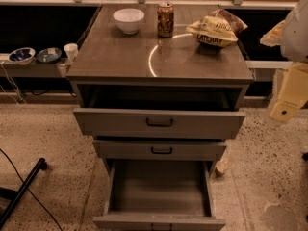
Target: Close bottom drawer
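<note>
Speckled floor (pixel 43 129), grey cabinet (pixel 120 52). Bottom drawer (pixel 159 196) stands wide out, empty. Stiff, likely light on rails, so I'd push flat front panel. Gripper (pixel 285 110) off right, well apart; closure I cannot tell.

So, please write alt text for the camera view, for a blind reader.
The bottom drawer of a grey cabinet stands pulled far out. The robot's gripper hangs at the right edge, beside the cabinet, touching nothing.
</note>
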